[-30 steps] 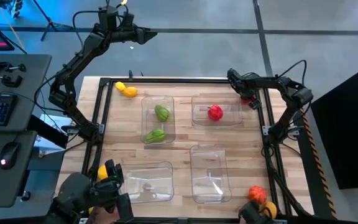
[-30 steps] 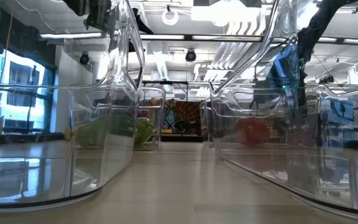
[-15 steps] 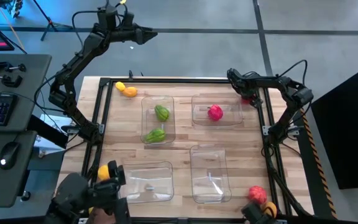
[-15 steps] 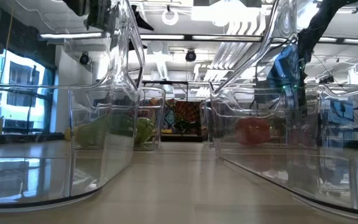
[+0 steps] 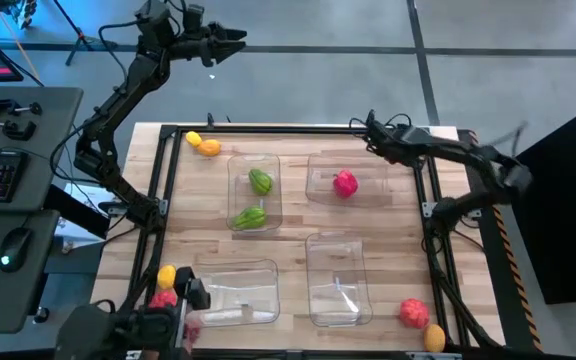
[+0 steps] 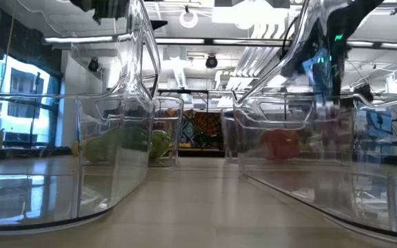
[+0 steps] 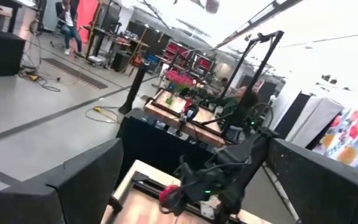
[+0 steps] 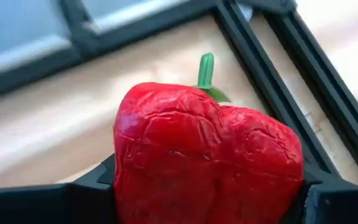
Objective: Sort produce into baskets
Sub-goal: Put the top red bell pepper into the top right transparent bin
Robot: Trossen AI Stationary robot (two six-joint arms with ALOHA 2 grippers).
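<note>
Wide pale wooden surface [image 5: 288,230] edged by a black frame, seen from above. Four clear rectangular plastic baskets on it: the far-left one [image 5: 238,165] with two green toy vegetables [image 5: 255,198], the far-right one [image 5: 320,187] with a pink-red toy fruit [image 5: 345,183], the near-left one [image 5: 268,272] and the near-right one [image 5: 326,300] bare of produce. Loose yellow and orange pieces [image 5: 203,146] near the far-left corner; a yellow piece [image 5: 166,276] and a red one [image 5: 164,298] by the near-left edge; a red piece [image 5: 413,313] and a yellow-orange one [image 5: 434,337] by the near-right corner.

Left gripper [image 5: 230,40] raised high beyond the far edge, well apart from everything, fingers spread and holding nothing.

Right gripper [image 5: 373,127] stretched toward the far edge just beyond the far-right basket, fingers closed on a wrinkled red toy pepper with a green stem [image 8: 207,158], squeezed from both sides in the right wrist view.

Likely step: carrying the pepper to the basket with the pink-red fruit. Risks: soft, creased skin slipping from the grip during a fast swing; release too early, dropping it on the rim or the frame and letting it roll off; a low approach knocking the light basket out of place.
</note>
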